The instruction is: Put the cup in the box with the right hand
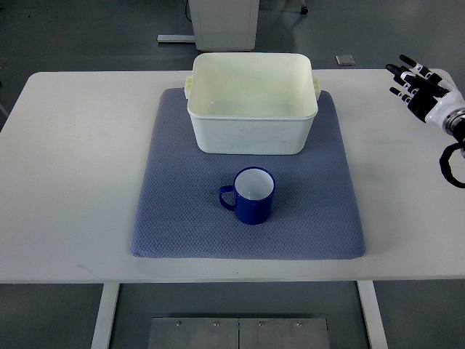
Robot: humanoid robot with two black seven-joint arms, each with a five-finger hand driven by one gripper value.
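Nearest to me, along the bottom of the view, runs the front edge of the white table [65, 240], with its legs and a metal plate on the floor below. On the table lies a blue-grey mat [174, 218] with a woven texture, taking up the middle of the surface. Toward the near half of that mat stands the cup [252, 195], dark blue outside and white inside, upright, its mouth open to the camera and its handle pointing to nine o'clock. It rests on the mat alone, with nothing touching it. Farther on, at twelve o'clock from the cup and a short gap away, sits the box [251, 131], a cream plastic tub with small lugs on its left and right sides; it stands on the far part of the mat and its inside looks bare. My right hand [421, 86] is well off at about two o'clock from the cup, over the table's far right corner, apart from both cup and box. Its fingers [402, 71] are black-tipped, extended and slightly fanned, pointing toward ten o'clock, and they grip nothing. A black cable loops below the wrist at the right edge.
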